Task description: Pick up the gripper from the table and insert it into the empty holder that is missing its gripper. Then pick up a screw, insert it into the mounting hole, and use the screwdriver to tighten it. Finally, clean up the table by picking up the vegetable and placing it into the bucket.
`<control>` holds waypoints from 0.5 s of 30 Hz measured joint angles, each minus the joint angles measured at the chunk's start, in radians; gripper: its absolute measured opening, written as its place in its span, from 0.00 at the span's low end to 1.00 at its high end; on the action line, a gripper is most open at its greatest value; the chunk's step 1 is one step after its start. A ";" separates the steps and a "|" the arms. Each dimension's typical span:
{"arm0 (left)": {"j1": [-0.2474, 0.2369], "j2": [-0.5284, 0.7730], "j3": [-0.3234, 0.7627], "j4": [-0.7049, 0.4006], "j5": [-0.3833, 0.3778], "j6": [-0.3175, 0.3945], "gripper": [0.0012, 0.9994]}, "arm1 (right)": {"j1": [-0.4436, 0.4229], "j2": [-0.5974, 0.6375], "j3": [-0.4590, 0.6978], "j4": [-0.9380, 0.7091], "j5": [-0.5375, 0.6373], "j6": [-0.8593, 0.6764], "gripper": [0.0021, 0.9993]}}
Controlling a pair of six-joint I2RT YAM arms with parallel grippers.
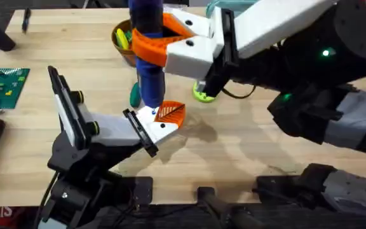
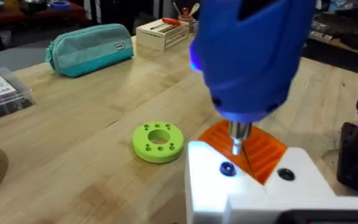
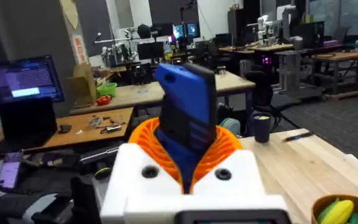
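My right gripper reaches in from the right and is shut on the blue screwdriver, which it holds upright. In the right wrist view the screwdriver stands between the orange pads. The metal bit points down onto the small white gripper with its orange ribbed pad, close to a dark screw. That gripper sits on the black end plate of the holder at the lower left. A small dark green piece, perhaps the vegetable, lies just left of the screwdriver. The bucket stands behind.
A lime green ring lies on the table right of the screwdriver. A teal pouch and a wooden box are at the far edge. A green brick board sits at the left. Yellow and green items fill the bucket.
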 joint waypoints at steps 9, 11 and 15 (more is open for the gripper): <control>0.000 0.000 0.000 0.000 0.000 0.000 0.02 | 0.000 0.000 0.000 0.001 0.013 0.000 0.04; 0.000 0.000 0.000 0.000 0.000 0.000 0.02 | 0.000 0.000 0.000 0.001 0.013 0.000 0.04; 0.000 0.000 0.000 0.000 0.000 0.000 0.02 | 0.000 0.000 0.000 0.001 0.013 0.000 0.04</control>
